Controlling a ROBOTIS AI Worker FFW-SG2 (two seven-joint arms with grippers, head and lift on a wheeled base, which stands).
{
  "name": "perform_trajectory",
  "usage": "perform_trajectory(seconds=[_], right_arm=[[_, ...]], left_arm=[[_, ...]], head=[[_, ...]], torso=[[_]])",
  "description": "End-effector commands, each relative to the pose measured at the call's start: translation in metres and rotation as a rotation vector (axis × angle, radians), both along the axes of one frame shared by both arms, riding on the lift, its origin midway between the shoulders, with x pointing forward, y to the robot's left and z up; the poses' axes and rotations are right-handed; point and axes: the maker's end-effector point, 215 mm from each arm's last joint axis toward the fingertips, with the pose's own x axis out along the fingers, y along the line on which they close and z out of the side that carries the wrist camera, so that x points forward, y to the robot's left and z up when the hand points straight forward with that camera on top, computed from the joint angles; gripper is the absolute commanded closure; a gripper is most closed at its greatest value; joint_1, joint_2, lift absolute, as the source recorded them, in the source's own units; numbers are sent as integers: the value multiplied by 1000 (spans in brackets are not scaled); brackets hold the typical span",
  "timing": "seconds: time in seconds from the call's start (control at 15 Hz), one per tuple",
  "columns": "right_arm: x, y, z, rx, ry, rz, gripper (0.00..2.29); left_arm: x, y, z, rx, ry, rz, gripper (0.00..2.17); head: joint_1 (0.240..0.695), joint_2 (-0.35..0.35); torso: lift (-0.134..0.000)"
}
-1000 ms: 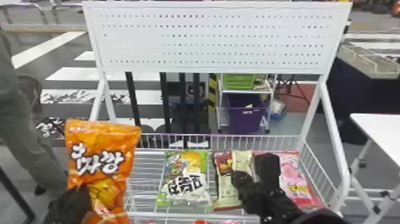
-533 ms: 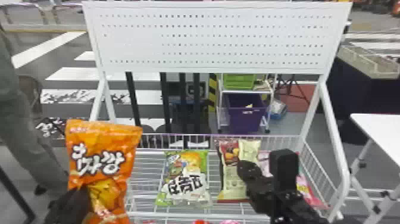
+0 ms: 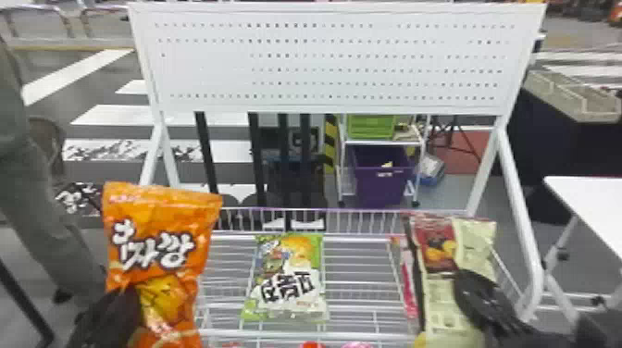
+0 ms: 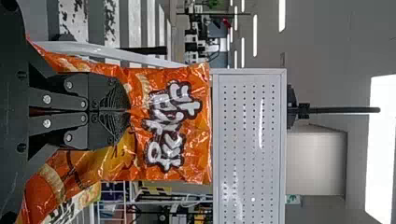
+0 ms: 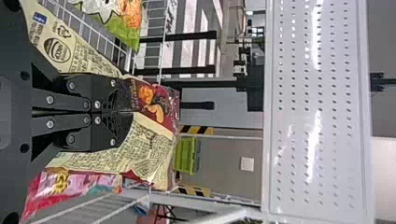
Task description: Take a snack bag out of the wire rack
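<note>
Shifted rightward since a moment earlier, the cream bag (image 3: 442,296) stood above the rack (image 3: 361,211), pinched in the right hand (image 5: 131,112), while the left hand (image 4: 128,111) gripped the orange bag (image 3: 159,217), both probably light, slippery and crushable, best held mid-body.

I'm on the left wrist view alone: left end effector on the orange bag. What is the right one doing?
Observer: The right end effector is shut on a red and cream bag, held upright.
Operator: Is another bag close to it?
Observer: Yes, a pink bag, partly hidden behind the one it holds.
Operator: And the green one?
Observer: The green bag lies near the middle of the rack.
</note>
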Motion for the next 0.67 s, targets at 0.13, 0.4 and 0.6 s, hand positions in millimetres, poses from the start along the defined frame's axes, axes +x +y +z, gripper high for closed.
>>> perform_trajectory(seconds=[0.13, 0.4, 0.6], right_arm=[[-66, -33, 27, -19, -93, -70, 2256], [-96, -53, 32, -22, -106, -89, 2256], [-101, -52, 36, -18, -116, -87, 2256]], left_arm=[[0, 0, -1, -2, 1, 1, 1956], [0, 1, -1, -4, 3, 4, 1953], [1, 2, -2, -6, 3, 5, 1956]], head=[[499, 0], [499, 0], [499, 0]], torso=[[0], [0], [0]])
